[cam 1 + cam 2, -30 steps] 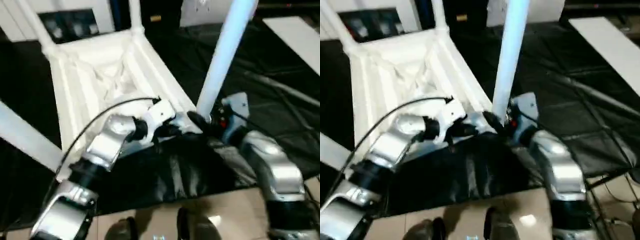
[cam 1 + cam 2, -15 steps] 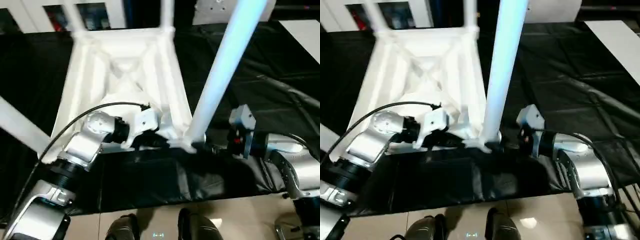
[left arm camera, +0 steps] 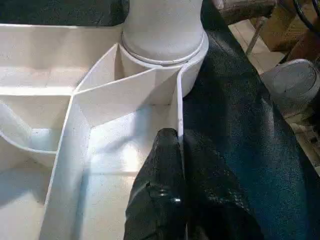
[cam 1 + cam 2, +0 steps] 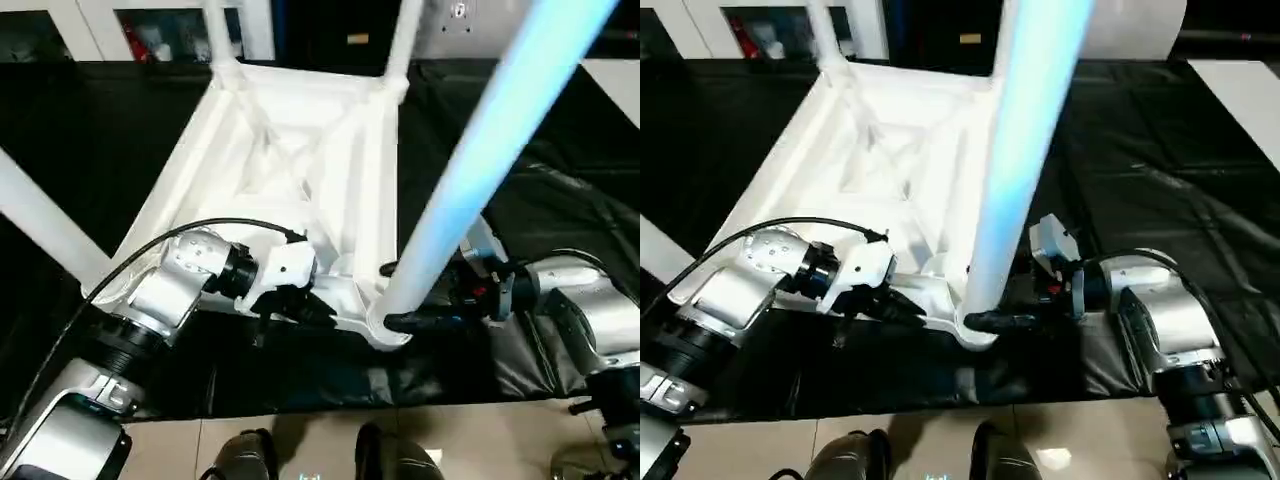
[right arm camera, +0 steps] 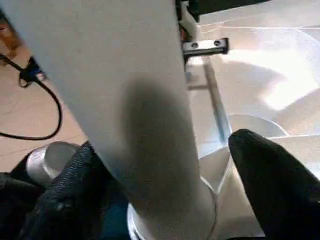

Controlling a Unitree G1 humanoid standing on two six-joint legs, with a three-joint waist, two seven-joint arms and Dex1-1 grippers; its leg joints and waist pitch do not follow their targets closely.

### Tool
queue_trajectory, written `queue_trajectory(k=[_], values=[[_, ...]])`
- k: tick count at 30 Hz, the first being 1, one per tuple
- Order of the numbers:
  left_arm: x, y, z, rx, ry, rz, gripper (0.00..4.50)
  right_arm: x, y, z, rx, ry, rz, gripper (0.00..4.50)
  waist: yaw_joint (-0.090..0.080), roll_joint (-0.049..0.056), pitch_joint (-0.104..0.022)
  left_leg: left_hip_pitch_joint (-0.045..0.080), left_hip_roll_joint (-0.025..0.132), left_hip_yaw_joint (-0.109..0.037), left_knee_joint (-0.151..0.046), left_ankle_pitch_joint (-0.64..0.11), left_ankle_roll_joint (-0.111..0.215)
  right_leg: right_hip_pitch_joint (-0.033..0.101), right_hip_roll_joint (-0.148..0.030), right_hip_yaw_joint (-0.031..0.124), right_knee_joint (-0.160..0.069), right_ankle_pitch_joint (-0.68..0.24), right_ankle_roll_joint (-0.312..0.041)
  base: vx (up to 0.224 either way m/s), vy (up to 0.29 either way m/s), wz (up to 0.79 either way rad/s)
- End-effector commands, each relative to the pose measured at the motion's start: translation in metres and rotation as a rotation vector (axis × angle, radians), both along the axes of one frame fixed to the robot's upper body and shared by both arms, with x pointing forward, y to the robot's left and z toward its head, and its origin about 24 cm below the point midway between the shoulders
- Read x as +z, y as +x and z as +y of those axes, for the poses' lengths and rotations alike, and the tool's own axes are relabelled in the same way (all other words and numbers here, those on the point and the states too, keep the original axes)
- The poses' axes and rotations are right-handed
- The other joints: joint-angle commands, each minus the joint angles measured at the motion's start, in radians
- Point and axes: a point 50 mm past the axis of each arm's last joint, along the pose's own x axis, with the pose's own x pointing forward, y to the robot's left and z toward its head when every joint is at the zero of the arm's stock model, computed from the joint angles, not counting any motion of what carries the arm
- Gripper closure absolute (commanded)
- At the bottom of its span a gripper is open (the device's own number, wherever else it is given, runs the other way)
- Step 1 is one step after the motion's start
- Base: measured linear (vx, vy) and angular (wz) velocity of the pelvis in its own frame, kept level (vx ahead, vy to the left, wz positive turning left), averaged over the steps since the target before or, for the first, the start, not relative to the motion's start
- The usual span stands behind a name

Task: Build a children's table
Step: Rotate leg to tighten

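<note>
Children's table top (image 4: 300, 170) is laid upside down on the black padded work surface (image 4: 560, 130), its X-ribbed underside facing up so that the round corner sockets can take the legs. It reaches across the surface to the near edge. Legs are seen rising from the two far corners (image 4: 222, 40), and another leg (image 4: 40, 225) crosses at the robot's left. The nearest leg (image 4: 480, 160) is stood in the near right corner socket (image 3: 162, 50), leaning slightly. The right gripper (image 4: 405, 322) is set around the base of that leg, a finger (image 5: 270, 180) on either side with the jaws wide; whether the leg is actually touched cannot be told. The left gripper (image 3: 170, 200) is pinched closed on the thin rim wall beside the socket, apparently to steady the top. No legible writing or brand is made out.
</note>
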Motion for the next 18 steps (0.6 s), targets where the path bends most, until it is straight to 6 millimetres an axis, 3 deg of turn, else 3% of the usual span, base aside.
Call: queue_trajectory(k=[1,2,6,9,18], values=[[-0.0036,-0.0055,-0.0083,-0.086,0.024,0.015,4.5,0.0001,-0.0014,-0.0025,0.034,-0.007,0.026,1.11,-0.004,-0.012,-0.112,0.017,0.075,-0.019,-0.061,-0.061,0.162,0.076,-0.074,0.066,-0.051,-0.234,-0.256,0.0,0.0,0.0],[-0.0035,-0.0053,-0.008,-0.087,0.025,0.015,4.5,0.0001,-0.0013,-0.0026,0.038,-0.009,0.027,1.11,-0.005,-0.018,-0.112,0.015,0.075,-0.018,-0.062,-0.064,0.157,0.077,-0.074,0.066,-0.052,-0.241,-0.252,0.0,0.0,0.0],[-0.0025,-0.004,-0.0067,-0.088,0.027,0.012,4.5,-0.0013,-0.0011,-0.0036,0.059,-0.024,0.032,1.44,-0.005,-0.017,-0.112,0.016,0.073,-0.019,-0.062,-0.077,0.145,0.076,-0.073,0.065,-0.056,-0.276,-0.236,0.0,0.0,0.0],[-0.0023,-0.0035,-0.0065,-0.087,0.027,0.01,4.5,-0.0018,-0.0011,-0.0035,0.065,-0.028,0.034,1.68,-0.004,-0.013,-0.111,0.016,0.074,-0.019,-0.063,-0.073,0.143,0.074,-0.072,0.066,-0.055,-0.27,-0.237,0.0,0.0,0.0],[-0.0023,0.0029,-0.007,0.004,0.017,0.002,4.5,-0.0054,-0.0031,0.006,0.022,0.008,0.044,2.38,-0.002,-0.015,-0.109,0.016,0.075,-0.019,-0.063,-0.078,0.142,0.074,-0.072,0.065,-0.056,-0.268,-0.241,0.0,0.0,0.0]])
